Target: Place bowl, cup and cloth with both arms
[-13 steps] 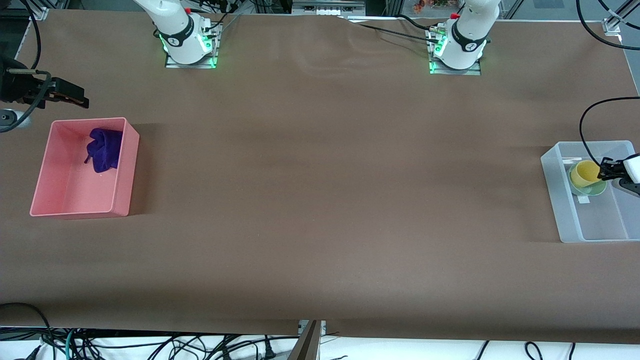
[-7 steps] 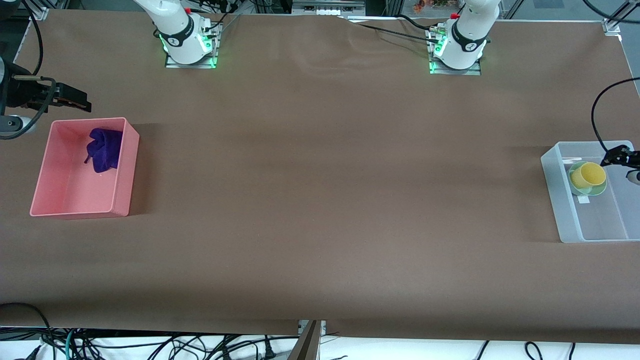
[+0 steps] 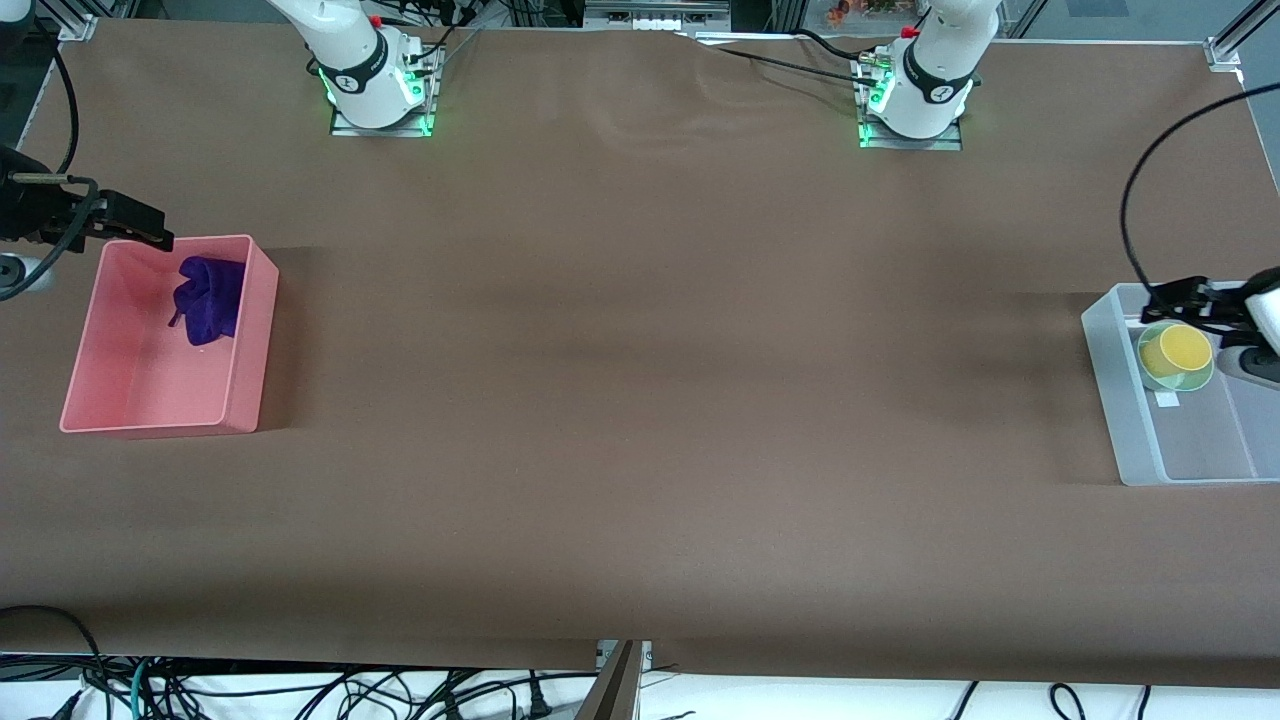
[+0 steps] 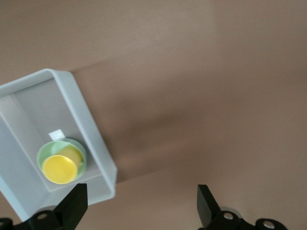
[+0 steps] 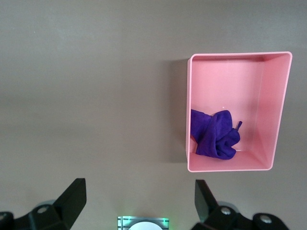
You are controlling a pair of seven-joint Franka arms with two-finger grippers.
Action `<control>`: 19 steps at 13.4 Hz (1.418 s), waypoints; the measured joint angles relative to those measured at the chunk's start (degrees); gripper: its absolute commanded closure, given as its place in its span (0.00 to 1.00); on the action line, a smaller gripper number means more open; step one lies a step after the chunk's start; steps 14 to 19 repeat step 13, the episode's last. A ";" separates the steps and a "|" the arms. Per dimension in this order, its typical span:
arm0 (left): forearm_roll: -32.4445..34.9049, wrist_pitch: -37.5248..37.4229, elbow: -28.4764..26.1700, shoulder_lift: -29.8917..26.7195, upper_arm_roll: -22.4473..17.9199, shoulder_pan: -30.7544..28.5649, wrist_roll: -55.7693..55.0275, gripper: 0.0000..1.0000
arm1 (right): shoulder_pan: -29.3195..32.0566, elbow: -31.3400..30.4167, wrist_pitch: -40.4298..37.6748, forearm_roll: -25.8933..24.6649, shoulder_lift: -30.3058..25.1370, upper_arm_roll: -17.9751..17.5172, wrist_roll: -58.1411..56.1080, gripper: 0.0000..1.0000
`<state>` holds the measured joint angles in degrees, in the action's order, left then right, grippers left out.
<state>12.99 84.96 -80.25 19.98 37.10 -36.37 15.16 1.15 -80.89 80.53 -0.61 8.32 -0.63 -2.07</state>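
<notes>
The yellow cup [image 3: 1186, 346] stands inside the mint-green bowl [image 3: 1172, 380], in the clear bin [image 3: 1120, 400] at the left arm's end of the table. My left gripper [image 3: 1168, 298] is open and empty, up over that bin's edge beside the cup. In the left wrist view the cup [image 4: 60, 168] sits in the bowl [image 4: 47, 152] between the open left gripper [image 4: 139, 208] and the bin wall. The purple cloth [image 3: 210, 298] lies in the pink bin [image 3: 255, 340]. My right gripper [image 3: 145, 226] is open and empty over that bin's corner. The cloth [image 5: 216, 134] also shows in the right wrist view, with the right gripper [image 5: 139, 201] open.
The brown table [image 3: 640, 400] stretches wide between the two bins. The arm bases [image 3: 375, 90] [image 3: 915, 100] stand along the edge farthest from the front camera. Cables hang off the table's front edge [image 3: 400, 690].
My left gripper has drawn off the cup, which stays in the bowl, and now hangs over the bin's edge. My right gripper has dropped slightly toward the pink bin's corner.
</notes>
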 measured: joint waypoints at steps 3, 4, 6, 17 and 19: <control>-0.50 -1.83 1.72 -1.14 2.37 1.82 -4.69 0.00 | 0.04 0.17 0.00 -0.01 0.15 -0.01 0.00 0.00; -1.22 -2.08 1.62 -2.54 -0.32 5.00 -5.03 0.00 | 0.07 0.21 0.00 -0.01 0.15 -0.01 0.00 0.00; -5.68 -1.55 -0.17 -6.56 -12.81 16.56 -5.59 0.00 | 0.10 0.26 -0.01 -0.01 0.16 -0.01 0.00 0.00; -12.39 9.94 -18.31 -20.41 -30.71 31.40 -10.54 0.00 | 0.14 0.31 -0.01 -0.02 0.16 -0.03 0.00 0.00; -12.39 9.94 -18.31 -20.41 -30.71 31.40 -10.54 0.00 | 0.14 0.31 -0.01 -0.02 0.16 -0.03 0.00 0.00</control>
